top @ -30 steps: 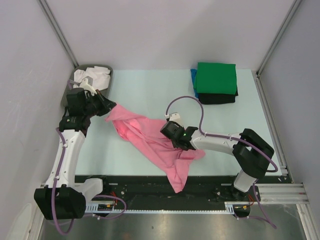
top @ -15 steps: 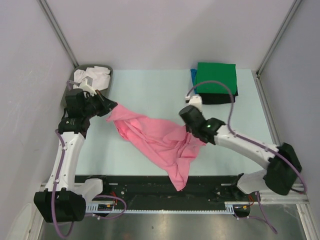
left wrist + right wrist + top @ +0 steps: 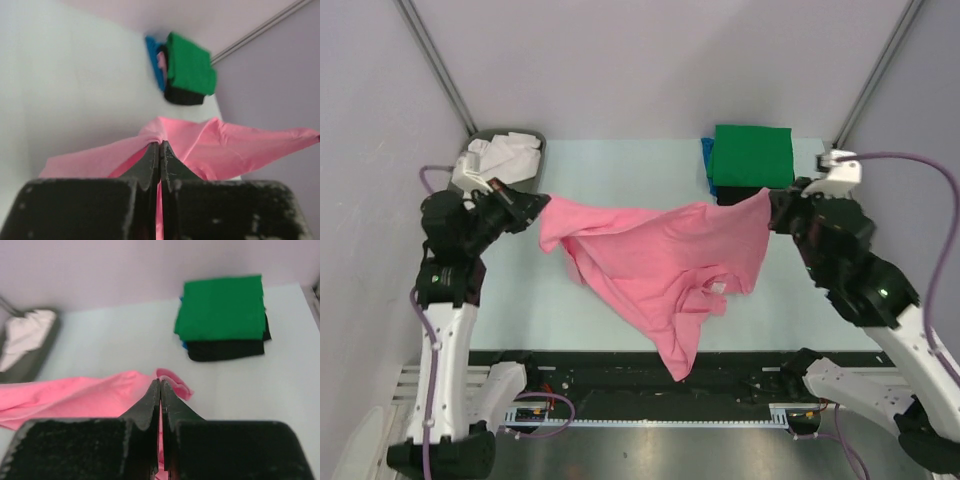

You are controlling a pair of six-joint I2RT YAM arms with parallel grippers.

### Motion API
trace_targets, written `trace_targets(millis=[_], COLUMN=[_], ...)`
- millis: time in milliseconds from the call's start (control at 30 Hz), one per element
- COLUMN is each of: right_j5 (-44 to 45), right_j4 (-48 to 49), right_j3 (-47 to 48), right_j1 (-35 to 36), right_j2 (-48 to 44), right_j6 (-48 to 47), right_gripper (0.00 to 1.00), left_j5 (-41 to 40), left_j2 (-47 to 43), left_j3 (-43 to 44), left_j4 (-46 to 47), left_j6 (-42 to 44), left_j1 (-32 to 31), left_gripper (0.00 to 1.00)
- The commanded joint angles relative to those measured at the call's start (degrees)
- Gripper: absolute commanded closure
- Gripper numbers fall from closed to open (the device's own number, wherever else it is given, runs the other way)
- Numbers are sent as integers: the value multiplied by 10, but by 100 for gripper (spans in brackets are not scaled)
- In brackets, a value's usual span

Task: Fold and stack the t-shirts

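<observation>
The pink shirt (image 3: 660, 260) hangs stretched between both arms. The left gripper (image 3: 540, 208) and the right gripper (image 3: 772, 208) are each clamped tight on an upper corner, and the shirt's lower end sags toward the near edge of the pale green table (image 3: 620, 180). Grey walls (image 3: 620, 70) enclose the table. At the far right, a green shirt (image 3: 752, 155) tops a black shirt (image 3: 760, 197) and a blue shirt (image 3: 707, 160). The tray (image 3: 542, 152) at the far left holds a white shirt (image 3: 500, 155).

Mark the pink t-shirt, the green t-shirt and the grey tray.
pink t-shirt (image 3: 660, 255), top external view, middle of the stretched cloth.
green t-shirt (image 3: 752, 155), top external view, centre of its folded top.
grey tray (image 3: 541, 152), top external view, its right rim.
</observation>
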Motion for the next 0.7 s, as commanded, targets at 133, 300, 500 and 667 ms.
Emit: trace_targets(millis=[133,300,500,667], right_j5=[-170,-255,-399,-527], right_j4=[21,5,-3,-3], right_j3=[78,159,296,419], right_j1=[19,8,-76,-172], right_j2=[-142,-150,-131,-91], right_j6=[-73,-77,-61,-30], right_gripper=[100,100,100,100], left_j5=[41,84,117,166], left_j2=[-127,-154,-163,-159], left_j3=[126,162,198,205], left_j4=[34,39,108,241], left_j6=[-56,-100,-173,-264], left_j1=[4,4,2,2], left_gripper=[100,100,100,100])
